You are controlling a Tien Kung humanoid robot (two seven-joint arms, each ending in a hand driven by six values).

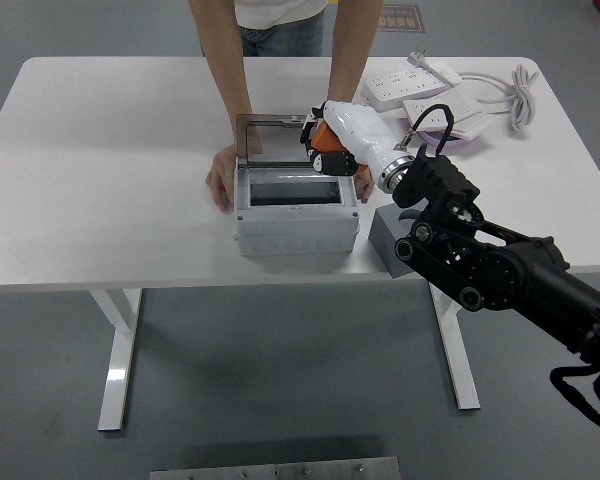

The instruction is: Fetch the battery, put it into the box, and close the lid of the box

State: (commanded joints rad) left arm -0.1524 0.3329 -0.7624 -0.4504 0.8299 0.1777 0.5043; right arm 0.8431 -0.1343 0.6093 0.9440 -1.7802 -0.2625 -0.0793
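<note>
I see the box [297, 212] sitting near the middle of the worktop [100, 170], close to its near edge, with its lid [280, 137] hinged up at the back and standing roughly upright. The box's cavity is open to me and looks dark; I cannot make out anything lying inside it. My right hand [330, 150] is curled around the orange battery [322, 135], holding it above the box's right rear corner, just in front of the raised lid. A person stands at the far side with a left-side hand [219, 180] flat on the worktop against the box's left wall and the other hand [363, 183] down at the box's right side, partly hidden by my wrist. Just right of the box sits a grey block [388, 236], mostly covered by my forearm, so I can see only part of its top. Farther back on the right lie white power strips [410, 85] and a coiled cable [520, 92], well apart from the box. The left half of the worktop is bare white surface, and there is open room between the box and the far edge on that side. The right side is crowded: my arm crosses over the block, and the person's arm comes down beside the lid.
</note>
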